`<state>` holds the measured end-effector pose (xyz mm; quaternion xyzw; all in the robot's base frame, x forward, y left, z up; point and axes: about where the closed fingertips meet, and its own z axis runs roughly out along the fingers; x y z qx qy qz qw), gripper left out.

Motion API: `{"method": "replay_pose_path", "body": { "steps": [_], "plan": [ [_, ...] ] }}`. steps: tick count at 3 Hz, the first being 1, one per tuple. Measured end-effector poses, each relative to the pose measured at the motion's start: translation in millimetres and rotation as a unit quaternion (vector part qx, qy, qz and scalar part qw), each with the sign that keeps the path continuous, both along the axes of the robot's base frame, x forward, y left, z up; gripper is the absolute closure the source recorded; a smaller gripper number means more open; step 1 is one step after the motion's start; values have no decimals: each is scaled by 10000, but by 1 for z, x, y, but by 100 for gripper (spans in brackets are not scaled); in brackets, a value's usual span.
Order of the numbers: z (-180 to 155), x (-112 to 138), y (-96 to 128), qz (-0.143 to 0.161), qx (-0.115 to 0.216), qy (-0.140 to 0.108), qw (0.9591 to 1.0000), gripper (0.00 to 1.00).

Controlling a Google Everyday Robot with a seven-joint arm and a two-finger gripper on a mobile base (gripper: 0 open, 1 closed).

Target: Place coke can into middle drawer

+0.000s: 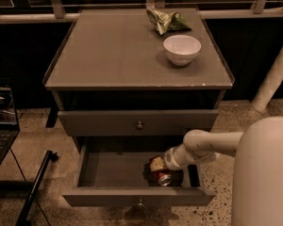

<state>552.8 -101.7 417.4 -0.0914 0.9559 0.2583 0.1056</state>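
The coke can [163, 177], red with a silver end, lies on its side inside the open middle drawer [113, 169], right of centre and close to the front panel. The drawer is pulled well out below a closed drawer with a round knob [139, 125]. My gripper [156, 165] reaches into the drawer from the right on a white arm [203, 147]. Its tip is right at the can's upper end, and part of the can is hidden behind it.
On the cabinet top [108, 55] stand a white bowl [181, 49] and a green-and-white snack bag [167, 20] at the back right. A laptop [0, 126] sits at the left, a dark pole [35, 187] lies on the floor, and a white post [273, 74] stands at the right.
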Motion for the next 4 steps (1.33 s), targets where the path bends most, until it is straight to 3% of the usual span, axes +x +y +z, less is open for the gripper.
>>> {"method": "replay_pose_path", "body": {
  "steps": [2,3,4],
  "plan": [
    [0,0,0,0,0,0,10000,18],
    [0,0,0,1,0,1,10000,0],
    [0,0,0,1,0,1,10000,0]
  ]
}}
